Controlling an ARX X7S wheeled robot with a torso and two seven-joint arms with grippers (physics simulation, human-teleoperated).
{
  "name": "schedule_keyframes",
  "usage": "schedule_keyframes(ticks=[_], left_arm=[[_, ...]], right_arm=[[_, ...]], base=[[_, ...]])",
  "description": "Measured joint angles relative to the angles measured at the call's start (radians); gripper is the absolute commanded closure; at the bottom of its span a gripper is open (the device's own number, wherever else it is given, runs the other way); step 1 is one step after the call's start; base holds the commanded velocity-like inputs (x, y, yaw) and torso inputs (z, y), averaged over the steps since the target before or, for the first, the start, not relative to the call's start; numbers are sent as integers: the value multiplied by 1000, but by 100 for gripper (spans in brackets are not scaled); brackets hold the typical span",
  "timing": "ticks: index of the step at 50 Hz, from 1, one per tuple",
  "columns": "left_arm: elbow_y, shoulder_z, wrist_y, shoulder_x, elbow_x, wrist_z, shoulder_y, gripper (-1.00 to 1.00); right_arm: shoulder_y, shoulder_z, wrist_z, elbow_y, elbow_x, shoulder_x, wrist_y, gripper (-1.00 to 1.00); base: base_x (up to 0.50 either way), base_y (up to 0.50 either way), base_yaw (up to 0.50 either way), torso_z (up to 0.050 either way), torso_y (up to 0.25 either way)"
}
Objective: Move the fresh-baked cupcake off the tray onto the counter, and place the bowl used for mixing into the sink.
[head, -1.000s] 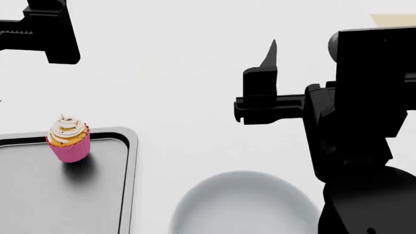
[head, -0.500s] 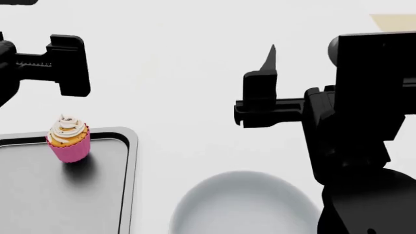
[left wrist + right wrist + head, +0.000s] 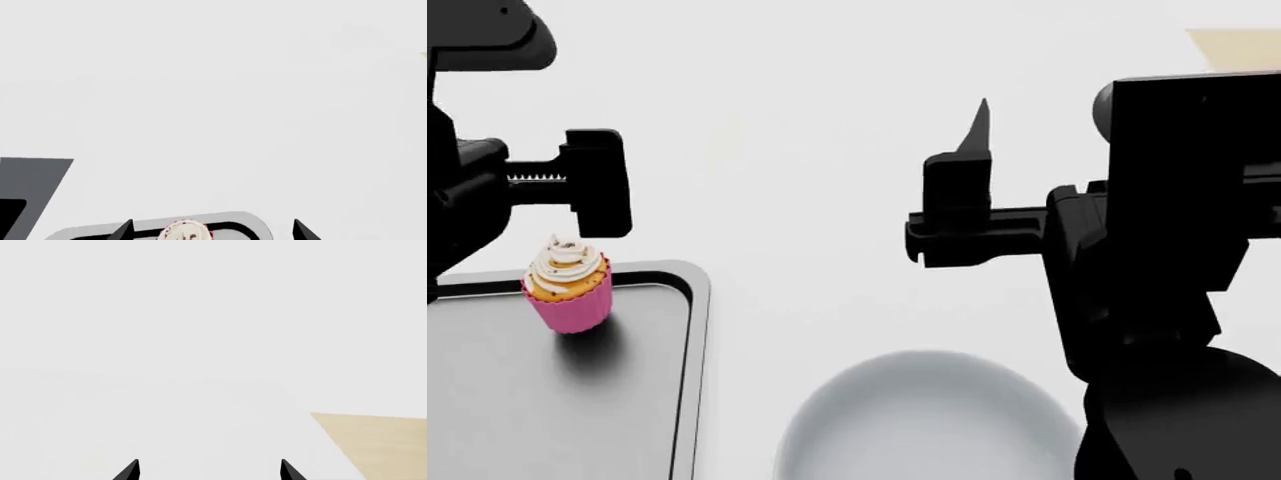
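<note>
The cupcake, pink wrapper and white frosting, stands at the far corner of the silver-grey tray on the white counter. My left gripper hangs open just above and behind the cupcake. In the left wrist view its two fingertips stand wide apart, with the cupcake and the tray's rim between them at the frame's edge. The pale bowl sits to the right of the tray, near me. My right gripper is open and empty above the counter beyond the bowl; in its wrist view only bare counter shows. The sink is out of view.
A beige patch lies at the counter's far right edge and also shows in the right wrist view. My right arm's dark body fills the right side and hides part of the bowl.
My left gripper has come down and to the right, from the upper left corner to just above the cupcake. The right gripper, cupcake, tray and bowl have barely moved.
</note>
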Motion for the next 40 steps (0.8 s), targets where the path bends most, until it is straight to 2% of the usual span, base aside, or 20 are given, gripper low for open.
schedule_keyframes(ticks=[17,40], left_arm=[[-159,101,99,1,176,136,9,-100],[-312,183,174,33,281,238,14,-100]], right_arm=[[-14,1,5,7,10,5,-15,-100],[-21,-2,12,21,24,10,-30,-100]], base=[[0,0,0,0,0],[0,0,0,0,0]])
